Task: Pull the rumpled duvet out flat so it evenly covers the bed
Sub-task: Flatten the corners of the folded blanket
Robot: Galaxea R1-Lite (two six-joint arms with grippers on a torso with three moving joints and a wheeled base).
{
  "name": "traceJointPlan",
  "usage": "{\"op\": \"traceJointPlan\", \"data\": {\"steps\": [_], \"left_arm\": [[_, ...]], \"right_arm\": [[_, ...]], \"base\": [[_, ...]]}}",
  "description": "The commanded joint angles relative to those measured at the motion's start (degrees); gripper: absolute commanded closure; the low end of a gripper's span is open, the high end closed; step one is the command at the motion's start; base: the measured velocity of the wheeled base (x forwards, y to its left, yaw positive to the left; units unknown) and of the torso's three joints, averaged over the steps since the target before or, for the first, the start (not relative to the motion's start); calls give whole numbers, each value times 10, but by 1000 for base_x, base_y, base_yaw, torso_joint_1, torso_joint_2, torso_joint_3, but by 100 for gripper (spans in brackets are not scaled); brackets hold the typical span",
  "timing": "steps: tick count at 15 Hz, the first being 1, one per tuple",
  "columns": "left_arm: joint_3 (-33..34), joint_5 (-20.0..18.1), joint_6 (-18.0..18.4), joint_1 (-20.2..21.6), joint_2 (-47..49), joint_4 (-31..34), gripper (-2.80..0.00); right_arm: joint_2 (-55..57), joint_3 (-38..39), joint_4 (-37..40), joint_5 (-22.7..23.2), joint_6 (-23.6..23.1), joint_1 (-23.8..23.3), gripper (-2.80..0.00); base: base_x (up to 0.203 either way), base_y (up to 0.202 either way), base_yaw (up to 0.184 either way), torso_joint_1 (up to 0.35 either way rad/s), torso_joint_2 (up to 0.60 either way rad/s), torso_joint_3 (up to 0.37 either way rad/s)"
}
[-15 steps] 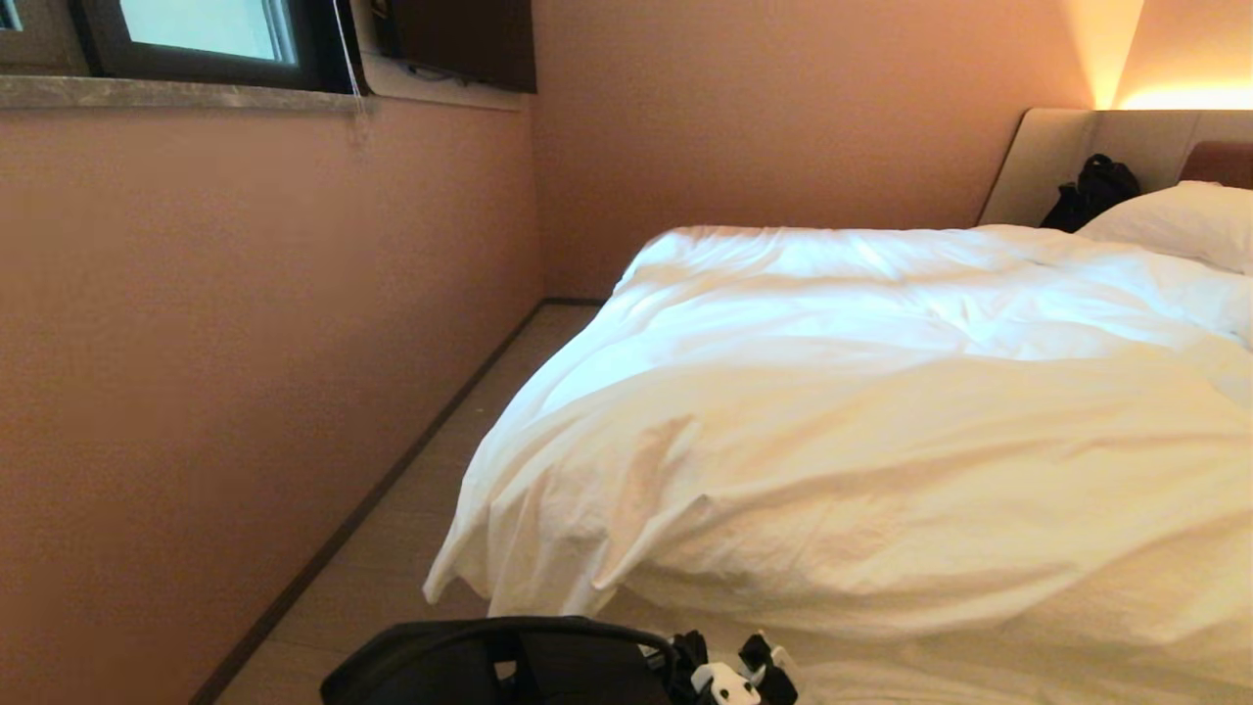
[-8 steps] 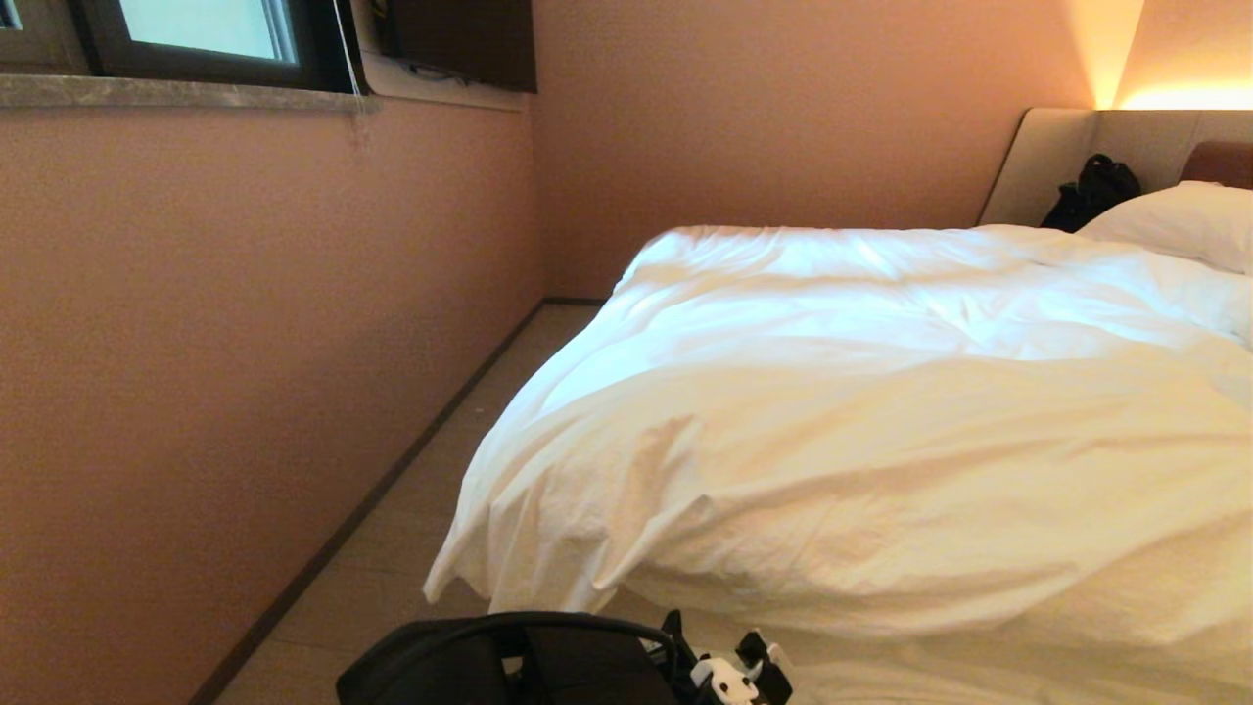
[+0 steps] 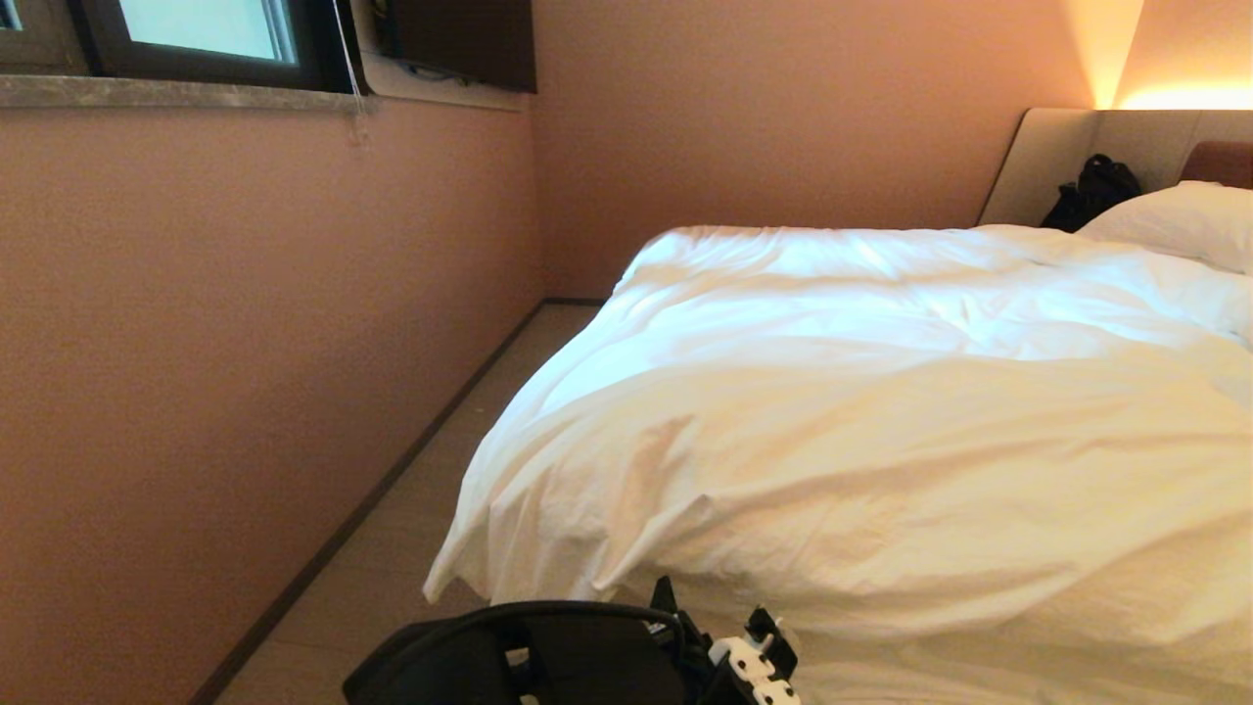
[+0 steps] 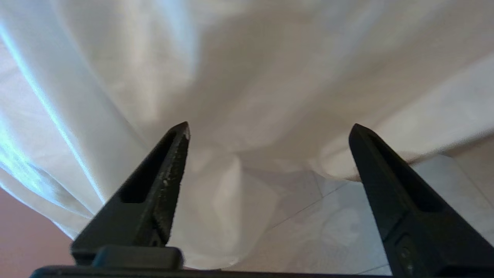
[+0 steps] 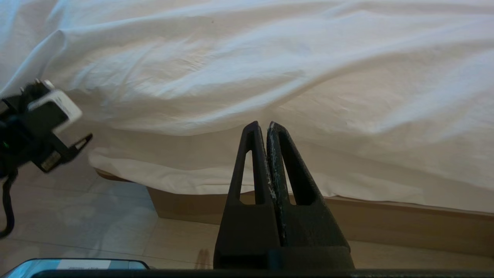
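Note:
The white duvet lies creased over the bed, and its near left corner hangs toward the floor. My left gripper is low at that corner, just in front of the hanging cloth. In the left wrist view the left gripper is open, with folds of the duvet beyond the tips and nothing between the fingers. My right gripper is shut and empty, low beside the bed, pointing at the duvet's edge above the bed's tan wooden base.
A pink wall runs along the left, leaving a narrow strip of floor beside the bed. At the far end are the beige headboard, a pillow and a black bag. A window sits high on the left.
My left gripper's fingers have spread apart and the hand has tipped up a little. The duvet lies as it did. The right arm has not moved.

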Motion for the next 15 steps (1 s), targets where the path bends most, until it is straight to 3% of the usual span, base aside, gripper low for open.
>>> {"op": "traceJointPlan", "data": {"steps": [1, 6, 15], "left_arm": [[0, 3, 0, 4, -16, -2, -280], [34, 1, -6, 29, -67, 1, -280], [-58, -4, -3, 78, 12, 41, -280]], "right_arm": [[1, 0, 0, 0, 0, 0, 0], [1, 0, 0, 0, 0, 0, 0], [1, 0, 0, 1, 0, 0, 0]], "base": [[0, 0, 0, 0, 0, 0], [0, 0, 0, 0, 0, 0], [0, 0, 0, 0, 0, 0]]}}
